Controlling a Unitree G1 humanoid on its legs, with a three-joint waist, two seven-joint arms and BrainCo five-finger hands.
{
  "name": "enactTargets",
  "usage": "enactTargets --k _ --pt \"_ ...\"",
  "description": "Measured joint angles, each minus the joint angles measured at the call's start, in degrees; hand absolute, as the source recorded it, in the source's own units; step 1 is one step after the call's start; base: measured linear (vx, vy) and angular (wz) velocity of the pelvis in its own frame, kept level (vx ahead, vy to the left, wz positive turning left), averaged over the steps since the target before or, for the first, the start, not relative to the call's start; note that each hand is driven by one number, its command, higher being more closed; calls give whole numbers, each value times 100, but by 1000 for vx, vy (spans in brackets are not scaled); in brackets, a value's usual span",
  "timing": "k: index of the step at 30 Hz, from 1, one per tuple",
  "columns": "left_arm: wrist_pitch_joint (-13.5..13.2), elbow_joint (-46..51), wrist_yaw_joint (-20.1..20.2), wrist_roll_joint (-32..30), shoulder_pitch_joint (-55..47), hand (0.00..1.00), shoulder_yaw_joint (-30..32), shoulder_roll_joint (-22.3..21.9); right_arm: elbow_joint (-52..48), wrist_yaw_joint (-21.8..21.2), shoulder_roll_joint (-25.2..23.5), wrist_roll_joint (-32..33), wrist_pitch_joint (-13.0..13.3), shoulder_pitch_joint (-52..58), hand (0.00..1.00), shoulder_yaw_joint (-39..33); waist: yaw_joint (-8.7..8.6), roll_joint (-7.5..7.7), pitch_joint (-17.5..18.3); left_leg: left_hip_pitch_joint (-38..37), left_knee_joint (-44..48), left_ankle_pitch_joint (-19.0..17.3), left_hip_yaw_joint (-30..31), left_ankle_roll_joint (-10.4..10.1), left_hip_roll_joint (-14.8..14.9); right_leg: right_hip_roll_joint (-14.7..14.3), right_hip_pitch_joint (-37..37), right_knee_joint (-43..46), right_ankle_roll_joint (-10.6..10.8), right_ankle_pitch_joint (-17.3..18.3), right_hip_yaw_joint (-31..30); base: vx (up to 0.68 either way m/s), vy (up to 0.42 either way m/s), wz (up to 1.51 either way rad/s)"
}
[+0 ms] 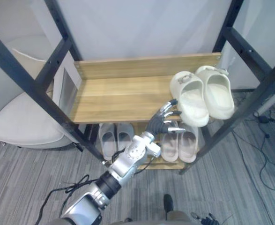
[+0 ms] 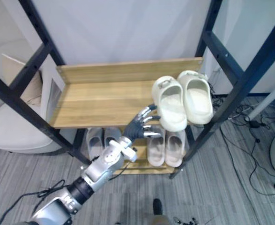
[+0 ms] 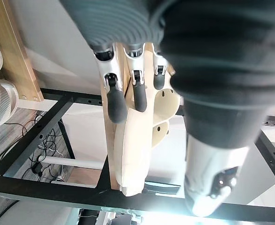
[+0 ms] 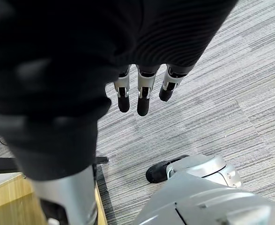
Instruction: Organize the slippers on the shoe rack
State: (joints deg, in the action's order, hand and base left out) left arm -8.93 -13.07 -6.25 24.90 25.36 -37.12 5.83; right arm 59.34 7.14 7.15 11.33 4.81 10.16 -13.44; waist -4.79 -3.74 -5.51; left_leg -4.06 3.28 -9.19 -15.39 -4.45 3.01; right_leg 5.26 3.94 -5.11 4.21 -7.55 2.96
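Observation:
A pair of cream slippers stands at the right end of the wooden top shelf [image 1: 118, 98], the left slipper [image 1: 191, 96] beside the right one [image 1: 218, 91], heels jutting over the front edge. My left hand [image 1: 163, 123] reaches up from below to the left slipper's heel, open, its straight fingers [image 3: 115, 103] lying against the cream slipper [image 3: 132, 159]. On the lower shelf sit a grey pair [image 1: 116, 138] and a pinkish pair [image 1: 179, 143]. My right hand [image 4: 142, 101] hangs over the carpet with relaxed fingers and nothing in it.
Black metal frame posts [image 1: 29, 84] slant past both sides of the rack. A white board [image 1: 64, 86] leans at the shelf's left end. A pale cushioned seat [image 1: 20, 126] stands to the left. Cables [image 1: 263, 150] lie on the carpet to the right.

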Motion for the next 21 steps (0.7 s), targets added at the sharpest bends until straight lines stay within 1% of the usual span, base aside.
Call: enactTargets --k 7,8,10,11,12,13,14,15,16,18,19,21 --pt "150 112 25 2 1 0 140 42 0 -32 -40 -2 4 -1 0 -51 -7 -29 17 0 -11 31 43 -3 0 15 -11 -3 -11 -10 52 -20 -19 3" --pt "211 190 25 2 0 0 153 85 0 -34 -41 -4 5 0 0 -51 -7 -31 16 2 -16 43 62 -6 0 19 -17 -2 -11 -10 78 -22 -28 15" --pt "227 375 20 4 -5 0 205 190 3 -38 -39 -4 6 10 0 -50 -18 -49 1 -3 -18 62 149 -6 5 25 -61 -2 -12 -9 160 -23 -31 19" --pt "227 444 6 6 -9 0 327 199 3 -40 -39 -4 6 14 0 -47 -18 -55 -4 -5 -18 68 180 -7 10 26 -80 -2 -13 -8 191 -15 -24 14" --pt "220 593 -45 11 -20 0 593 234 3 -60 -36 -4 6 10 0 -41 -11 -57 -5 -5 -18 77 208 -12 20 25 -98 -2 -14 -6 231 -15 -24 13" --pt "218 640 -65 11 -22 0 657 246 3 -67 -35 -4 6 9 0 -39 -8 -56 -6 -5 -18 80 219 -15 23 24 -106 -2 -15 -6 242 -19 -41 16" --pt "207 905 -113 20 -90 0 857 341 4 -101 -29 -5 5 12 0 -29 12 -55 -7 -13 -17 84 266 -18 39 17 -141 -2 -25 4 284 -12 -35 13" --pt "196 1067 -112 48 -176 0 907 418 4 -113 -24 -5 5 11 0 -9 18 -54 -8 -25 -17 84 283 -18 47 12 -162 -2 -27 10 301 -9 -34 12" --pt "195 1128 -112 66 -206 0 912 430 4 -116 -17 -5 5 11 0 9 21 -53 -9 -29 -17 84 289 -18 49 9 -169 -2 -28 13 304 -4 -19 7" --pt "192 1486 -64 196 -444 0 912 488 5 -157 1 -6 5 9 0 29 106 -47 -13 -34 -18 83 316 -18 54 -4 -188 -2 -28 18 323 -9 -22 5" --pt "192 1504 -55 209 -466 0 912 493 5 -158 4 -6 5 8 0 35 117 -47 -13 -34 -18 83 317 -18 55 -3 -188 -2 -28 18 324 -13 -16 4" --pt "190 1781 62 347 -811 0 912 563 5 -183 20 -7 5 -8 0 75 150 -45 -13 -38 -18 83 333 -17 55 -3 -202 -1 -27 23 337 -13 -12 3"
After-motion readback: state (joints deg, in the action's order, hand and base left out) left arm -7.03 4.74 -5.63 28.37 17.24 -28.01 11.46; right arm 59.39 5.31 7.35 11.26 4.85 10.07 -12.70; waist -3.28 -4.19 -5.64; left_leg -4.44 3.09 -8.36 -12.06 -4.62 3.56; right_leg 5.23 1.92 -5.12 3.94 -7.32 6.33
